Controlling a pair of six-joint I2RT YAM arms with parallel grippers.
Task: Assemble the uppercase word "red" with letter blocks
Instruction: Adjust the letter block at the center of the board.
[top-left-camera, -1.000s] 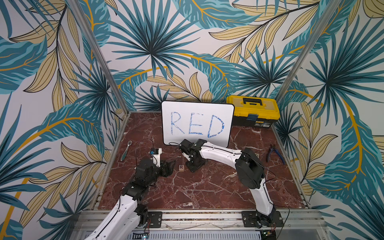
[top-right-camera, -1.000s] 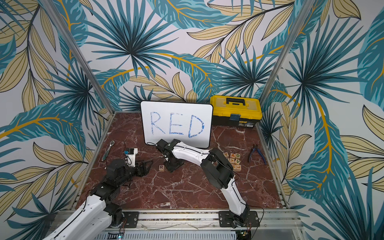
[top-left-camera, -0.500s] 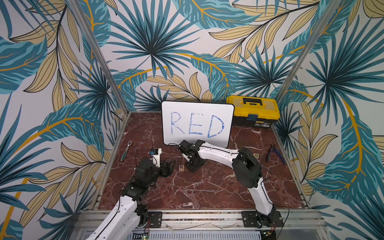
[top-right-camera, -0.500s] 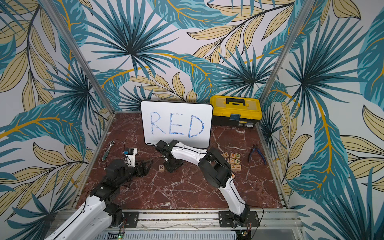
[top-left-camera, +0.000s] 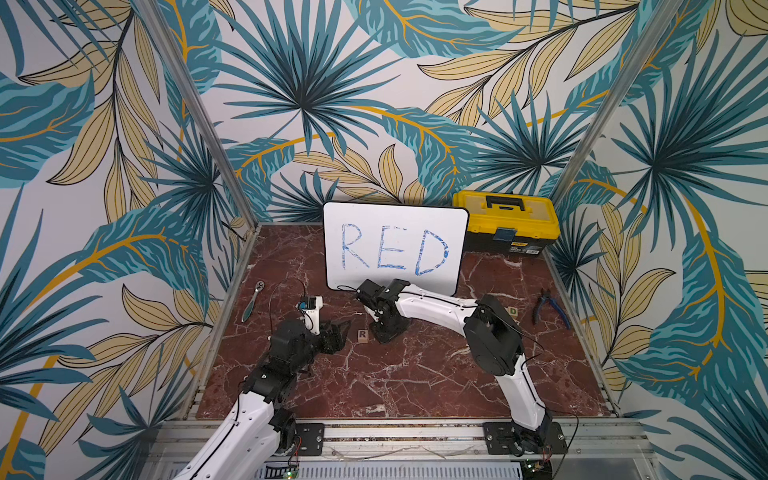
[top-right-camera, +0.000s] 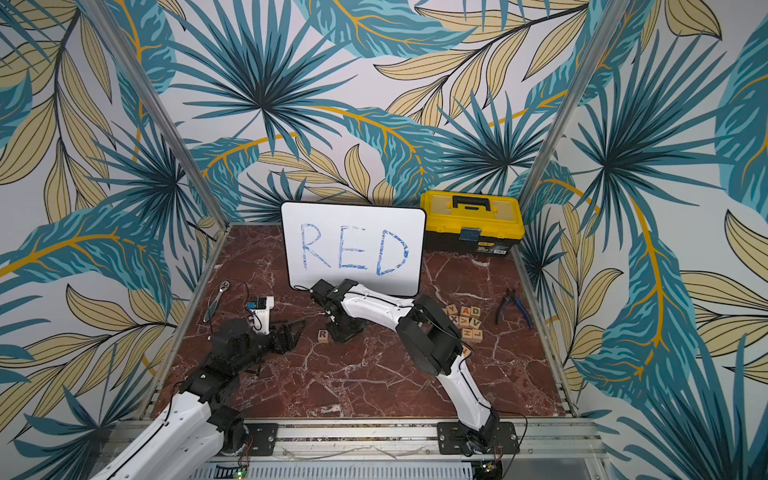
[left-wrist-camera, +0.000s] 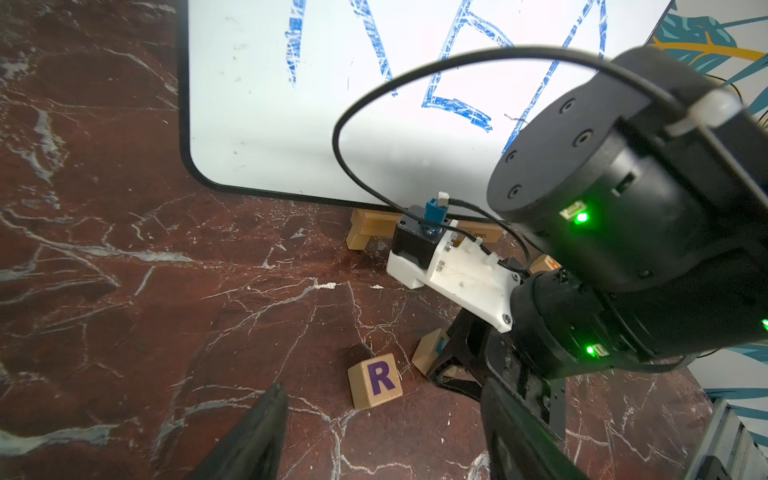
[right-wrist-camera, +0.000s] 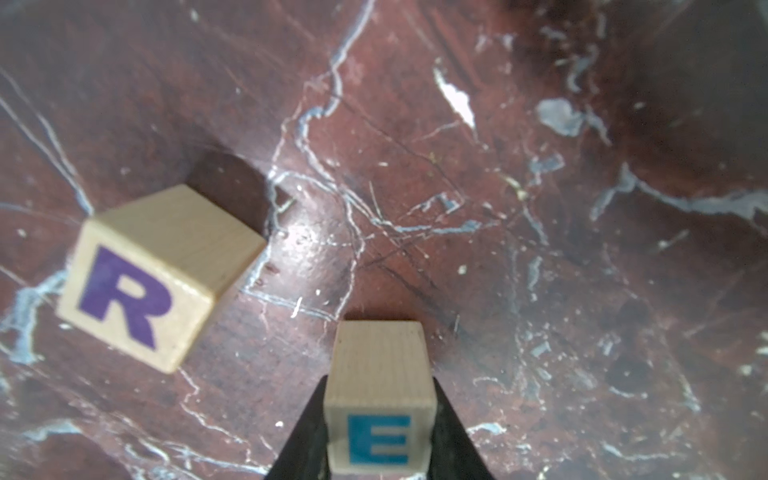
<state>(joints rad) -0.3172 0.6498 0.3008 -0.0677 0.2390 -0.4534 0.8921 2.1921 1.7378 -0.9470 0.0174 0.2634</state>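
The R cube (right-wrist-camera: 153, 278), pale fine-grained wood with slightly rounded edges and a purple capital printed on one face, lay on the red-brown marble tabletop (top-left-camera: 415, 374), a polished surface crossed by white veins. Just beside it but not touching, the E cube (right-wrist-camera: 380, 399), of the same wood with a blue-green letter, was clamped between the matte black fingers of the right gripper (right-wrist-camera: 379, 380). Whether it touched the marble could not be told. The left gripper (top-left-camera: 339, 328) hung near the R cube, its tapered black jaws spread with nothing between them.

Behind them, a white round-cornered board (top-left-camera: 395, 249) with a thin black rim bore "RED" in streaky blue marker. A yellow-and-black plastic toolbox (top-left-camera: 505, 222) carried a front label too small to read. A chrome ratchet wrench (top-left-camera: 252, 305) lay near the left edge of the table and blue-handled pliers (top-left-camera: 550, 307) near the right.

In a top view the green-lettered D cube (top-right-camera: 475, 311) sat in a loose cluster of like cubes (top-right-camera: 463, 322) reading A, X, V, H and L, well apart from the R cube. In a top view the white-and-black right arm (top-left-camera: 492, 340) covered that cluster except for the D cube. Only the left wrist view showed the pale wooden stand (left-wrist-camera: 365, 226) under the board. Only the right wrist view showed the E in full.
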